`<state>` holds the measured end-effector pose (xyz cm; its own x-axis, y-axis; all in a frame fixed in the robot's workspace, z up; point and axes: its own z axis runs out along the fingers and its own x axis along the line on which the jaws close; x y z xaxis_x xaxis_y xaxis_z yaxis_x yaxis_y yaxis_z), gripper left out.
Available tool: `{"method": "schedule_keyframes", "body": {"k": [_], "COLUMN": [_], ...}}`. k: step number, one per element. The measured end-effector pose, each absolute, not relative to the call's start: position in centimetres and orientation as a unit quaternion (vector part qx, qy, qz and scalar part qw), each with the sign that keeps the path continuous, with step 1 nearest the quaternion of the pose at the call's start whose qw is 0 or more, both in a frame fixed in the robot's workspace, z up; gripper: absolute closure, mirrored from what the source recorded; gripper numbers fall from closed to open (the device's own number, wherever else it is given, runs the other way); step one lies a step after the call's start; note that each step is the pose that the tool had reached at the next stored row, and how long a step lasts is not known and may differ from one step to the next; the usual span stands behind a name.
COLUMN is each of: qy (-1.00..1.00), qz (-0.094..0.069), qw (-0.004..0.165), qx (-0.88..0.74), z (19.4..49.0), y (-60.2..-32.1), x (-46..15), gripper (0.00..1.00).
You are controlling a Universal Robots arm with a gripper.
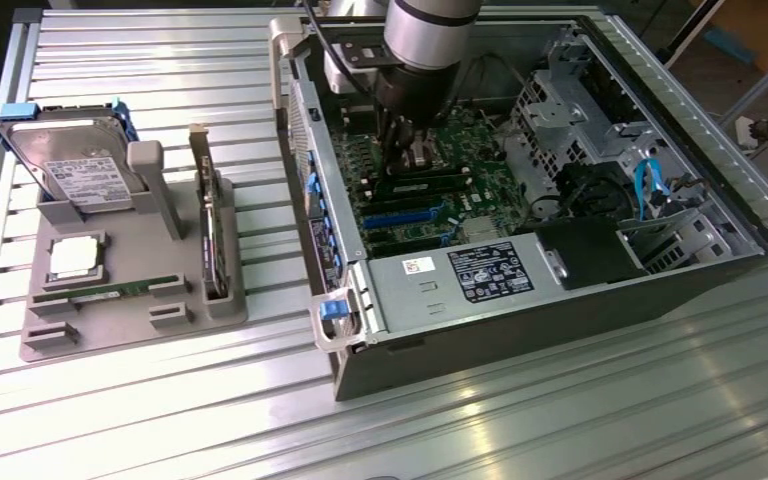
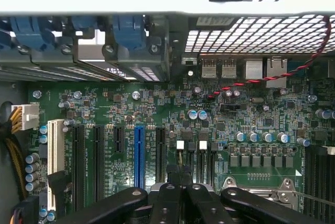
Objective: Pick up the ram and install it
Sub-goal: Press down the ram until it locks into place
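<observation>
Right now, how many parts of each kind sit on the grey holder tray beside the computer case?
Hard drive: 1
Processor chip: 1
Ram stick: 1
Expansion card: 1
Total: 4

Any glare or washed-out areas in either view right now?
Exterior view: soft reflections streak the ribbed table in front of the computer case. Wrist view: the strip above the motherboard is blown out white; the board itself is evenly lit.
</observation>
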<state>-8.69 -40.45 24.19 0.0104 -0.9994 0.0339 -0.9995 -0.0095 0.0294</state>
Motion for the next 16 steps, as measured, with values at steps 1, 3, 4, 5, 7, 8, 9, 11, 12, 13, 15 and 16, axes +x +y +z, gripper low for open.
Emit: {"method": "schedule_keyframes", "body": {"k": [1, 3, 4, 5, 7, 8, 9, 11, 12, 13, 15, 16], "qy": [-0.703, -0.703, -0.703, -0.703, -0.703, -0.703, -0.703, -0.703, -0.703, -0.703, -0.703, -0.703], "qz": [0.002, 0.002, 0.002, 0.002, 0.002, 0.002, 0.002, 0.002, 0.002, 0.002, 0.002, 0.002], "qw": [0.022, 0.022, 0.022, 0.022, 0.022, 0.022, 0.022, 0.022, 0.022, 0.022, 0.022, 0.022], "qx": [0.710, 0.710, 0.710, 0.710, 0.710, 0.710, 0.710, 0.710, 0.710, 0.710, 0.710, 0.710], "z": [24.17, 24.15, 24.14, 24.13, 24.09, 24.07, 24.05, 24.04, 24.04, 24.03, 24.00, 23.97], "y": [-40.45, -40.46, -40.45, -40.46, -40.45, -40.46, -40.46, -40.46, -40.46, -40.46, -40.46, -40.46], "x": [-8.69, -8.69, -8.69, -8.69, -8.69, -8.69, -8.69, -8.69, -8.69, -8.69, -8.69, -8.69], "gripper": [0.89, 0.89, 0.89, 0.89, 0.89, 0.89, 0.89, 0.89, 0.89, 0.89, 0.89, 0.89]}}
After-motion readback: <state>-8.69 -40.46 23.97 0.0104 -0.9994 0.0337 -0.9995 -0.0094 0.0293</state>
